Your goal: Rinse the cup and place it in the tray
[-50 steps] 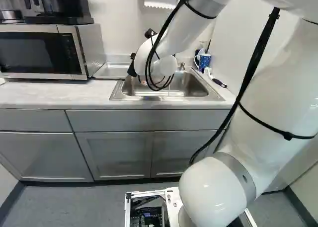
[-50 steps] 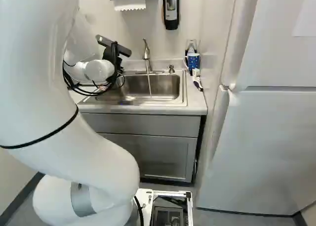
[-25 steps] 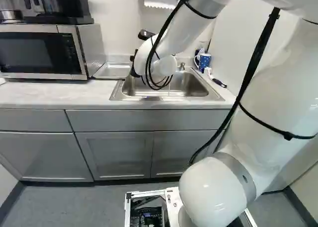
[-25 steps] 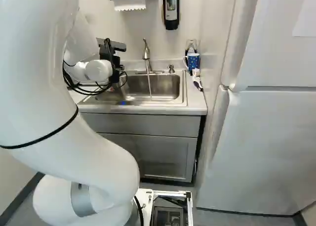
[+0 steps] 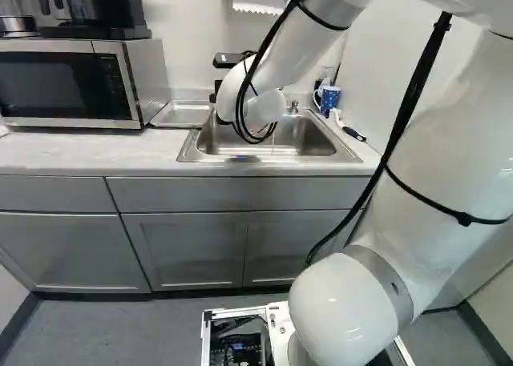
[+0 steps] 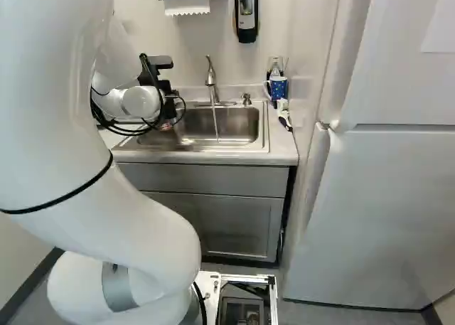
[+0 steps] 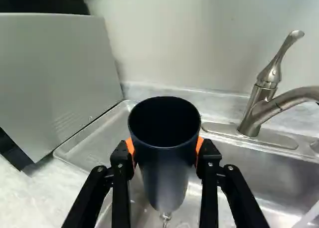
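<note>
In the right base view my gripper (image 6: pixel 170 106) hangs over the left part of the sink (image 6: pixel 245 148), its fingertips hidden. The wrist view shows the gripper (image 7: pixel 166 155) shut on a dark cup (image 7: pixel 164 180), orange pads on both sides. The cup's mouth faces the camera and its inside looks black; a thin trickle of water shows under its bottom. Beyond the cup, between microwave and sink, lies the metal tray (image 7: pixel 92 140), also seen in the left base view (image 5: pixel 181 124). Water runs from the faucet (image 6: pixel 211 76) into the sink.
The microwave (image 5: pixel 72 86) stands beside the tray. A blue mug (image 6: pixel 278 88) and a white-and-dark brush (image 6: pixel 284 114) sit right of the sink. A soap dispenser (image 6: pixel 246 12) hangs on the wall, and a white fridge (image 6: pixel 384 197) stands at the right.
The wrist has turned steadily: its black mount swings from slanted to nearly level in both base views. The gripper has turned with it, carrying the cup. The base has stayed put.
</note>
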`<state>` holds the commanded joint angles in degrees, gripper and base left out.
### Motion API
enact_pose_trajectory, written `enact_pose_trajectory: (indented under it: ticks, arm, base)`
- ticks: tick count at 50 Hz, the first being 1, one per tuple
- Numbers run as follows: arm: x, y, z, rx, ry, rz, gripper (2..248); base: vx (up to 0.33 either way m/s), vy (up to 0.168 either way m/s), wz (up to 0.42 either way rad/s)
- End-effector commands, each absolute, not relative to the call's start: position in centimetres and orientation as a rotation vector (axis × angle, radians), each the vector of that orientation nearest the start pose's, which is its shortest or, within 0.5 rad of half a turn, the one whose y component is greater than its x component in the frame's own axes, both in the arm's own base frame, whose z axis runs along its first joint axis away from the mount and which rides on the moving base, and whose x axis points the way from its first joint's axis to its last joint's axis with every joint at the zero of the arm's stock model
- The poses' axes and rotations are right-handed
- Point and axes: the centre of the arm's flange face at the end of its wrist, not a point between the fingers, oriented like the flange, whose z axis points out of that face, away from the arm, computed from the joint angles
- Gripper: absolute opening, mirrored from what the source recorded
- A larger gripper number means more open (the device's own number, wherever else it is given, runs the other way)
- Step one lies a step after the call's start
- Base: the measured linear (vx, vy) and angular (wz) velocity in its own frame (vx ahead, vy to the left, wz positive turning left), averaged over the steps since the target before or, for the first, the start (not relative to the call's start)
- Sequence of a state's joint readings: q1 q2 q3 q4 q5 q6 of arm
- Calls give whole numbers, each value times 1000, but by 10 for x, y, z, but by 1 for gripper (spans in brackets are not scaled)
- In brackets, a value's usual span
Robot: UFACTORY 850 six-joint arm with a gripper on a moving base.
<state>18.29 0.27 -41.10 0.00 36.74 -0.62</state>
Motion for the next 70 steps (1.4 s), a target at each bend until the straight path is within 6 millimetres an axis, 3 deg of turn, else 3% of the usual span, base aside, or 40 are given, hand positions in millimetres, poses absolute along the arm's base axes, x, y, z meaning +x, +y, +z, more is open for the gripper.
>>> enact_pose_trajectory:
  ticks: [16, 37, 55, 70]
  arm:
    - [457, 151, 515, -2269, -377, -1844, 125]
    - [479, 159, 525, -2247, -375, -1866, 125]
    - [502, 181, 544, -2189, -395, -1896, 125]
    - [511, 206, 543, -2164, -431, -1880, 125]
  base:
    - [0, 0, 0]
    - [0, 0, 0]
    - [0, 0, 0]
    - [0, 0, 0]
